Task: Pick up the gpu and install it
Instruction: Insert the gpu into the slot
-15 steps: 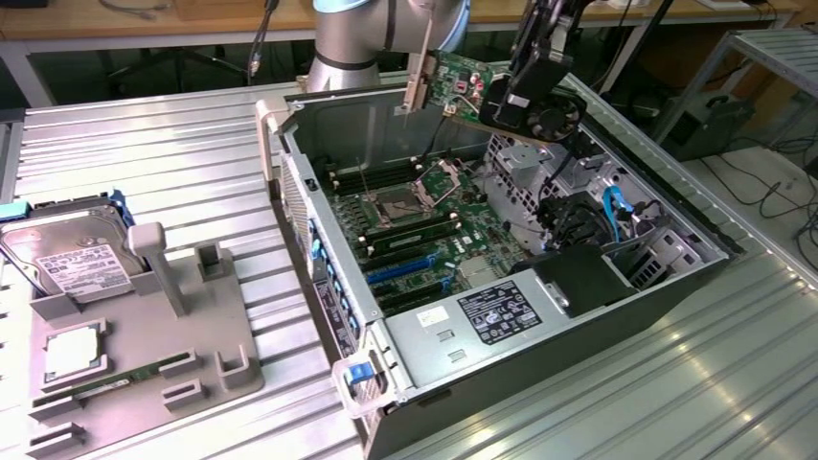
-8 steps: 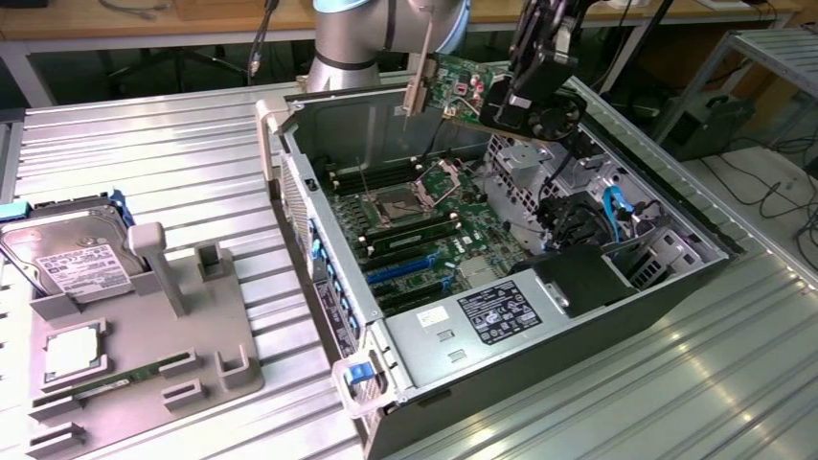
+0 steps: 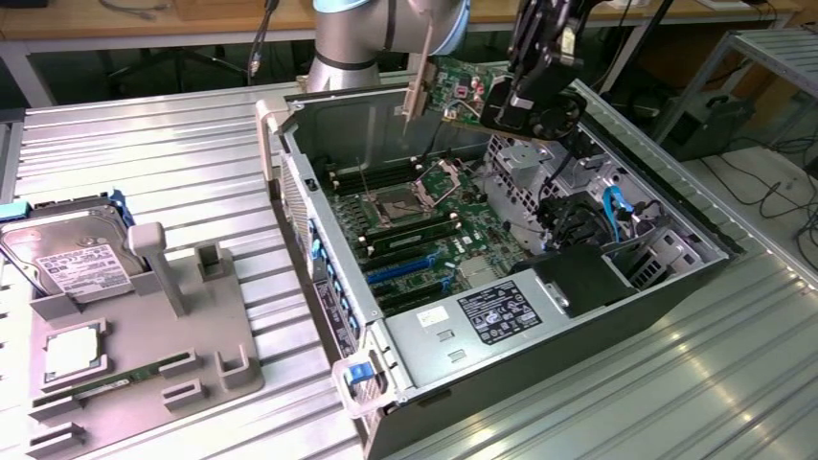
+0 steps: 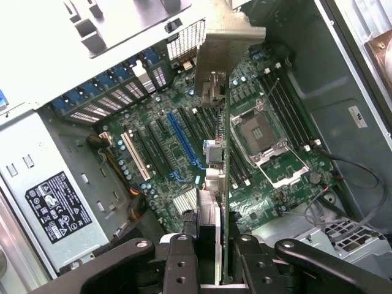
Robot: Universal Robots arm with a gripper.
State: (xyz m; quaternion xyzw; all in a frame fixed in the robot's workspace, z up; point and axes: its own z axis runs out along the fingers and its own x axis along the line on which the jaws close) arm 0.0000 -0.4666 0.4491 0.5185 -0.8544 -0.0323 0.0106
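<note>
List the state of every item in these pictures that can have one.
gpu: in the air over the open case, not in any slot.
gripper: shut on the gpu.
computer case: side open, motherboard exposed.
long blue slot: empty.
hard drive: resting in the grey holder, outside the case.

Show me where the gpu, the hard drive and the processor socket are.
gpu [image 3: 453, 86], exterior view, on the green board's face.
hard drive [image 3: 75, 259], exterior view, on its white label.
processor socket [image 4: 267, 138], wrist view, on its open middle.
</note>
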